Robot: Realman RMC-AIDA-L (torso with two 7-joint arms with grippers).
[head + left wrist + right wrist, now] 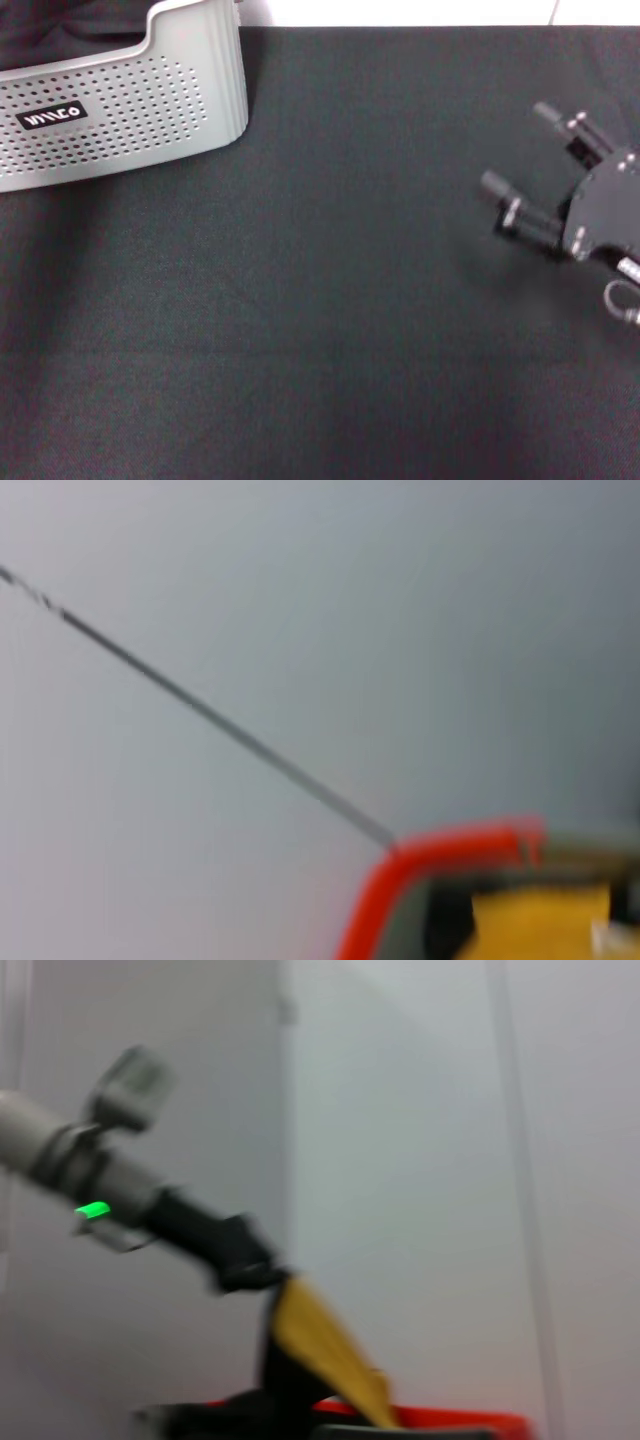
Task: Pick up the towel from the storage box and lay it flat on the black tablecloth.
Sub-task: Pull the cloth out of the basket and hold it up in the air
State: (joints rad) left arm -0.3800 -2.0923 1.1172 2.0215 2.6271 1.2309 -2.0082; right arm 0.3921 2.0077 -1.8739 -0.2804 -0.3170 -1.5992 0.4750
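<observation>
1. Covering the table in the head view is one black tablecloth [330, 300], a matte, finely textured sheet reaching every edge but the far one, where a pale strip shows.
2. One storage box [130, 110] stands at the far left corner; it is light grey plastic with rounded corners, its wall pierced by rows of small holes and carrying one black label [52, 117] with white letters.
3. Dark material shows inside the box behind its wall; the towel cannot be made out.
4. One right gripper [530, 160] hangs over the cloth near the right edge, well apart from the box, its two dark fingers spread apart and holding nothing.
5. Left gripper: outside the head view.
6. Left wrist view: a pale wall crossed by one thin dark line, with an orange-red rim [400, 865] and a yellow patch.
7. Right wrist view: a pale wall, one grey arm with a green light [93, 1210], and one yellow piece above a red edge.
</observation>
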